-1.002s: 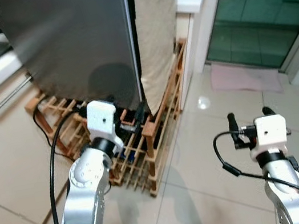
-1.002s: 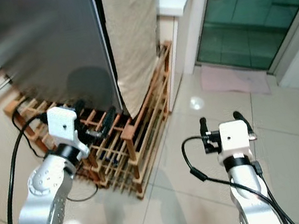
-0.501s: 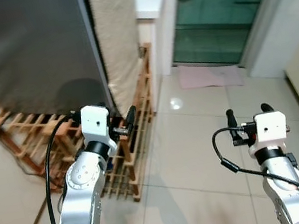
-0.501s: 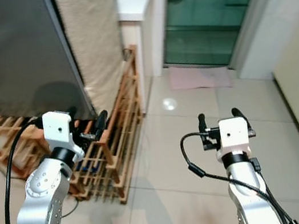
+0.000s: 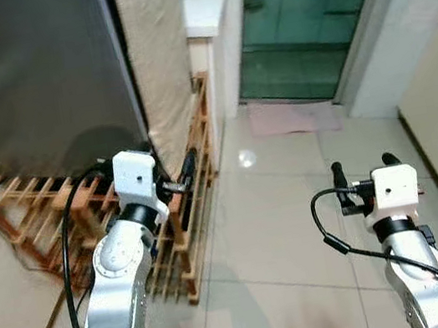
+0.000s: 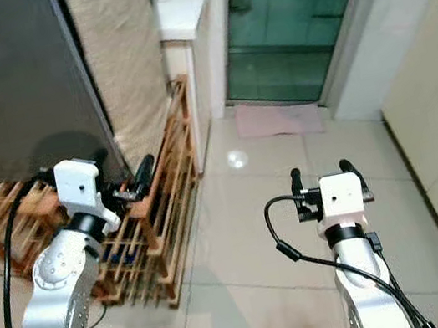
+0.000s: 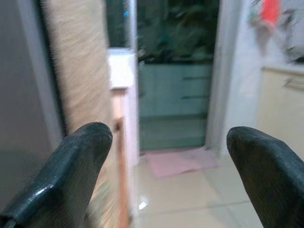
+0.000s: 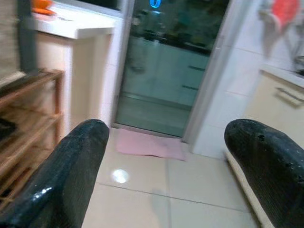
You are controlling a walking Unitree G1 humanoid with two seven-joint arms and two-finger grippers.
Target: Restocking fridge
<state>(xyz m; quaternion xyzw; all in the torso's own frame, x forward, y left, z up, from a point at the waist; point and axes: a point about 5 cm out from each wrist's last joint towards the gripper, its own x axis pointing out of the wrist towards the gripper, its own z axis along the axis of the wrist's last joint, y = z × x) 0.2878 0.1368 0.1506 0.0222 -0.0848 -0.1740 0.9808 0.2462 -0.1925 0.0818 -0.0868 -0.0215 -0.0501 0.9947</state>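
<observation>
Fridge: tall, dark grey, door closed, standing upright at the robot's left. A beige cloth hangs down its right side. Its base rests on a low wooden slatted rack on the tiled floor.

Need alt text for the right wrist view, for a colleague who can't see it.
The open right claw, holding nothing, points across a tiled floor toward a glass door with a pink mat before it. A wooden rack and white countertop stand alongside.
</observation>
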